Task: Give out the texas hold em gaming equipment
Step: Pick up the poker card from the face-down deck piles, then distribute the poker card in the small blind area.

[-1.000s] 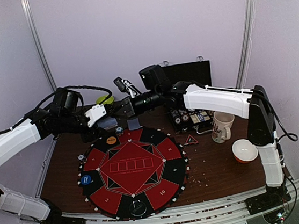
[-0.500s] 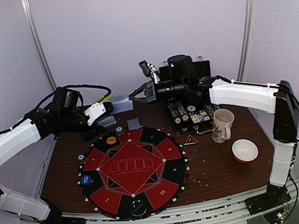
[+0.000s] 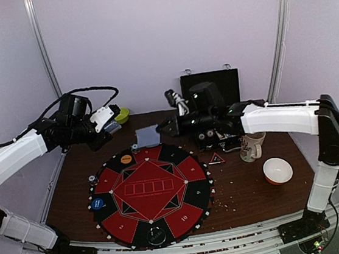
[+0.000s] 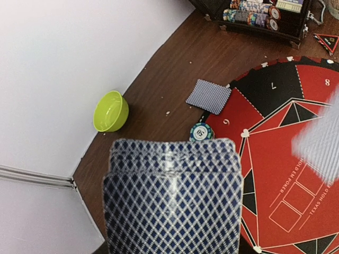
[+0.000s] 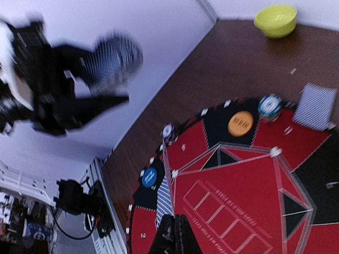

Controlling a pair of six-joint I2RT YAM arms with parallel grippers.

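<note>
Looking early in the deal. Clamping the deck [image 4: 175, 196] in the left tool [image 3: 107, 119], one dealt card [image 4: 209, 96] down just ahead of it. Pinching a single card [image 5: 164, 203] between the closed-up right tool [image 5: 175, 233] fingers, over the mat [image 3: 149, 190]. Most seats unserved, probably.

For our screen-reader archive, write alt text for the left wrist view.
A deck of blue-backed cards fills the foreground, a red and black poker mat to its right. Beyond lie one face-down card, a striped chip and a green bowl by the wall.
</note>
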